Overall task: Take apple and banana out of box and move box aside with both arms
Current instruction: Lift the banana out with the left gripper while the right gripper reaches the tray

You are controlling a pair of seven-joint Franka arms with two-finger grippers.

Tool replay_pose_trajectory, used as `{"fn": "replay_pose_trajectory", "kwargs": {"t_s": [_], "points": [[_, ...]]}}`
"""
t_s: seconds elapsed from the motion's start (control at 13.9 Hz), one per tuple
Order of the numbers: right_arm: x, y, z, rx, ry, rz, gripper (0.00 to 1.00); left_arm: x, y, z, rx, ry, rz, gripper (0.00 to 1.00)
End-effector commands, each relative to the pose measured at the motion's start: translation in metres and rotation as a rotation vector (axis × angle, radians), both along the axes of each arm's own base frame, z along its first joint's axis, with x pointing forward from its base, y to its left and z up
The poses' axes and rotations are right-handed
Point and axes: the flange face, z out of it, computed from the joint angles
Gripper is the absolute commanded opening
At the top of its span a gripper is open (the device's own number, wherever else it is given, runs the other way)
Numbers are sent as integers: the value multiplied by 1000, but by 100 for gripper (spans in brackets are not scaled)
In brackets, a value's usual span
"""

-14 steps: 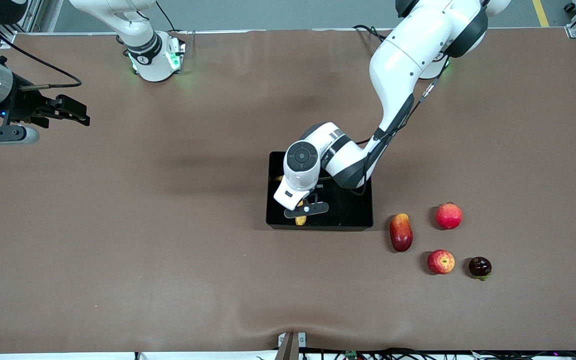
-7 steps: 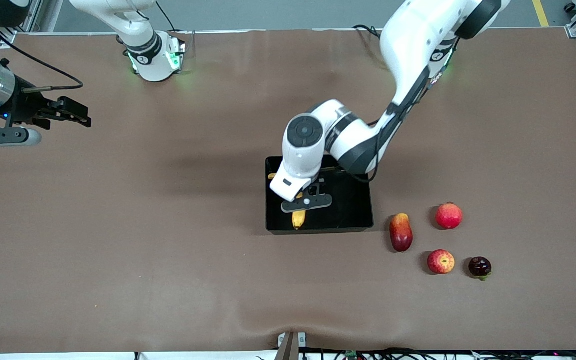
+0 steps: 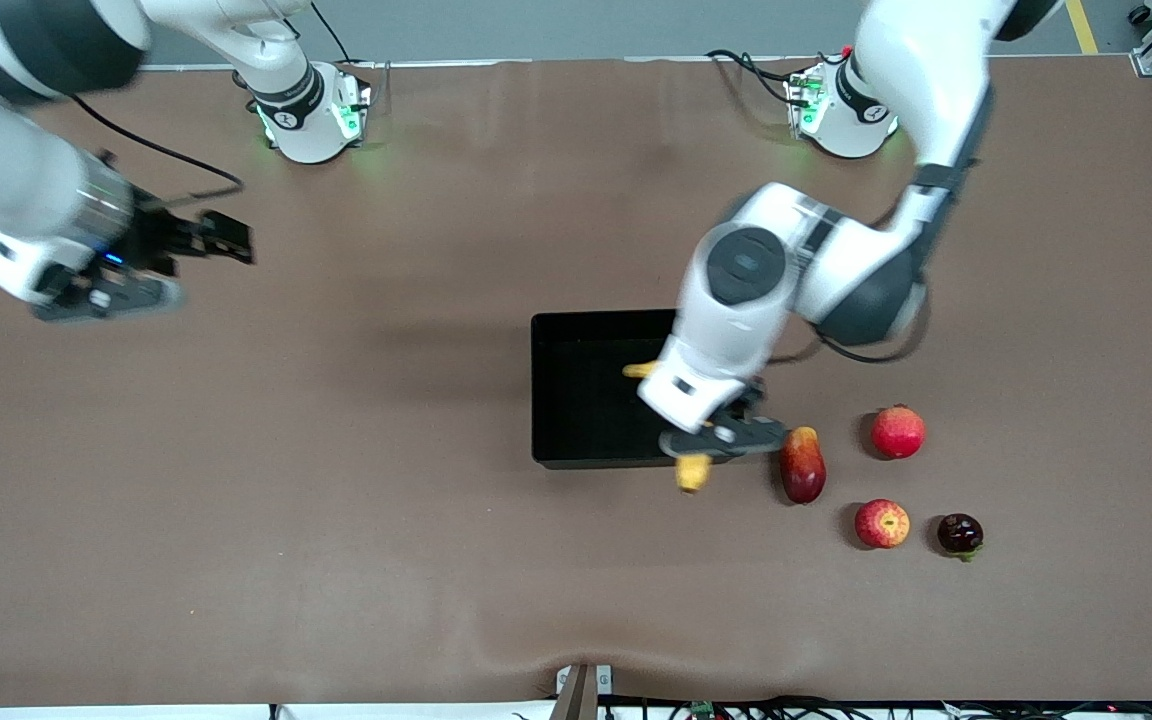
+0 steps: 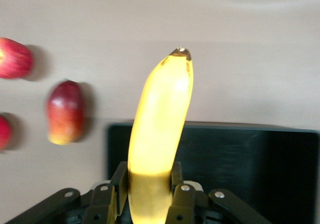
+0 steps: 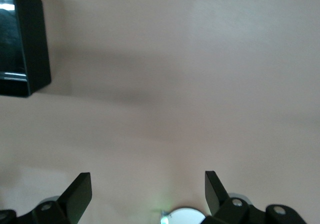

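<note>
The left hand (image 3: 723,437) pinches the banana (image 3: 693,471) over the box (image 3: 576,400) corner, mid-counter. The right hand (image 3: 198,238) hangs spread over the counter's (image 3: 336,560) right-arm end.

Banana (image 3: 693,470): long, curved, yellow with a dark tip; held up in the air over the box's near corner at the left arm's end, clamped between two black fingers (image 4: 183,200).
Apple (image 3: 881,523): small, round, red with yellow streaks; resting on the table near the front camera, toward the left arm's end, well apart from the box.
Box (image 3: 576,400): shallow glossy black tray with low walls, flat at mid-table.
</note>
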Motion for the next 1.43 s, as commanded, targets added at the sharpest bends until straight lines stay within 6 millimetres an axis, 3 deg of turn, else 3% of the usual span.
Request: {"fn": "replay_pose_trajectory", "kwargs": {"t_s": [0.0, 0.29, 0.43, 0.72, 0.93, 1.15, 1.36], "points": [[26, 45, -34, 17, -32, 12, 100, 4, 45, -2, 35, 48, -67, 0], [36, 145, -109, 8, -89, -44, 100, 30, 151, -19, 61, 111, -171, 0], [39, 189, -151, 19, -137, -51, 100, 34, 188, -25, 66, 135, -216, 0], [52, 246, -227, 38, -202, -109, 100, 43, 290, -50, 56, 200, -358, 0], [53, 290, -264, 37, -214, -101, 100, 44, 337, -67, 44, 224, -463, 0], [43, 310, -288, 28, -226, -115, 100, 36, 377, -96, 31, 210, -539, 0], [26, 328, -297, -2, -234, -60, 100, 29, 390, -131, 19, 173, -538, 0]]}}
